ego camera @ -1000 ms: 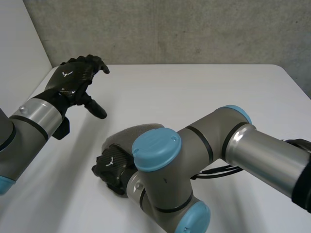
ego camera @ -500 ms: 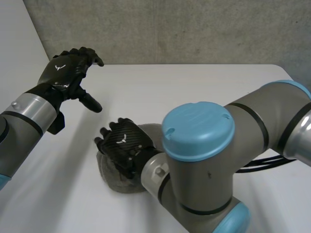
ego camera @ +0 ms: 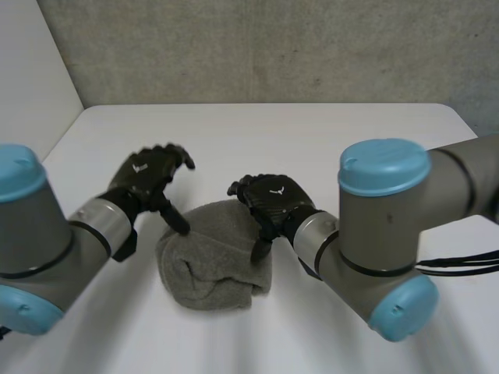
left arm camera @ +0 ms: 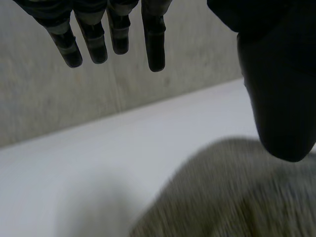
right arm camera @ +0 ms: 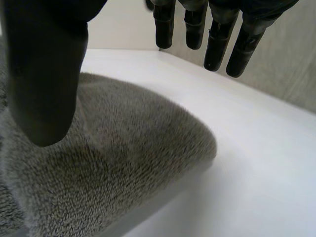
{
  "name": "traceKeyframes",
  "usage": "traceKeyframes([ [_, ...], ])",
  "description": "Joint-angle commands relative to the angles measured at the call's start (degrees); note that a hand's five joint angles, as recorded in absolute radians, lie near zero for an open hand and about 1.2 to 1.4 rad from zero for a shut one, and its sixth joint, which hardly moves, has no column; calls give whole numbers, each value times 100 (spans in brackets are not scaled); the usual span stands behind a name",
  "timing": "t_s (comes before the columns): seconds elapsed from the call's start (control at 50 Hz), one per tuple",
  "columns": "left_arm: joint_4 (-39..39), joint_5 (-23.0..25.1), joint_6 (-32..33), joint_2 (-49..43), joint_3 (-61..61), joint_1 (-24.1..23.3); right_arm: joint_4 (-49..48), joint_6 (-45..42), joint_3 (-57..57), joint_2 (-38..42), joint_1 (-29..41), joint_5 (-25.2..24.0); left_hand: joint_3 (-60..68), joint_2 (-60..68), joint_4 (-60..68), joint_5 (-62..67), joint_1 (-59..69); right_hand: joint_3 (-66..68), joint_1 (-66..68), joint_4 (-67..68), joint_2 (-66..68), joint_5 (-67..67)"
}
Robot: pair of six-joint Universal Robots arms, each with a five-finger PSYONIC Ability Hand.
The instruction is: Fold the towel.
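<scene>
Two open hands bracket one grey terry towel (ego camera: 210, 265), which lies as a soft, rumpled bundle on the white table (ego camera: 327, 140), toward six o'clock from the table's middle in the head view, on the side nearest the robot. The left hand (ego camera: 148, 173) is at the towel's ten o'clock. Its fingers (left arm camera: 155, 44) are spread and nearly straight over bare table beyond the cloth, its thumb points down at the bundle's rim, and it grasps nothing. The right hand (ego camera: 273, 199) is at the towel's two o'clock. Its fingers (right arm camera: 217, 44) are likewise loosely extended and its thumb angles down onto the pile, but I cannot tell whether the tip presses in or only brushes it. Nothing is pinched on this side either. With one hand at each far shoulder of the bundle, the pose looks meant to find an edge for each hand. The cloth has a thick rolled lip toward five o'clock and no flat layers, so the fold seems barely begun. A free corner probably has to be picked out first.
</scene>
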Motion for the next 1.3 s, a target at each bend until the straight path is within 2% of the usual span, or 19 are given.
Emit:
traceKeyframes([
  [0.02, -39, -683, 56, -547, -25, -98, -1, 775, -616, 919, 1, 11, 14, 8, 10, 56, 36, -417, -329, -446, -399, -374],
  [0.1, -30, -720, 56, -609, -279, -98, 113, 979, -925, 1333, 1, 72, 31, 25, 27, 73, 53, -417, -329, -446, -399, -374],
  [0.18, 14, -720, 57, -575, -525, -98, 201, 944, -926, 1378, 1, 81, 31, 25, 27, 73, 53, -417, -329, -446, -399, -374],
  [0.38, 40, -702, 276, -522, -817, -89, 227, 469, -759, 1158, -17, 283, -20, -25, -23, 22, 3, -417, -329, -446, -399, -374],
  [0.46, 49, -693, 408, -513, -878, -238, 184, 197, -653, 1115, 18, 494, -36, -42, -40, 5, -14, -417, -329, -446, -399, -374],
  [0.6, 40, -702, 408, -398, -825, -450, 104, 144, -609, 1018, 62, 564, -104, -109, -107, -62, -81, -417, -329, -446, -399, -374],
  [0.76, -39, -702, 417, 384, -562, -379, -133, 135, -310, 60, -96, 512, -104, -109, -107, -62, -81, -417, -329, -446, -399, -374],
  [0.86, -319, -711, 399, 1480, -115, -309, -151, 135, -161, -1097, -692, 643, -104, -109, -107, -62, -81, -417, -329, -446, -399, -374],
  [0.98, -795, -720, 373, 2071, 431, -98, -54, -67, -222, -1909, -1265, 934, -104, -109, -107, -62, -81, -417, -329, -446, -399, -374],
  [1.02, -1136, -763, 355, 2194, 781, 129, 112, -434, -257, -2329, -1589, 1170, -53, -59, -57, -12, -31, -417, -329, -446, -399, -374],
  [1.12, -1663, -799, 320, 2125, 1151, 429, 323, -884, -249, -2480, -1748, 1399, -53, -59, -57, -11, -31, -417, -329, -446, -399, -374],
  [1.3, -1893, -807, 65, 1825, 1232, 438, 614, -946, -117, -2471, -1792, 1399, -36, -42, -40, 5, -14, -417, -329, -446, -399, -374],
])
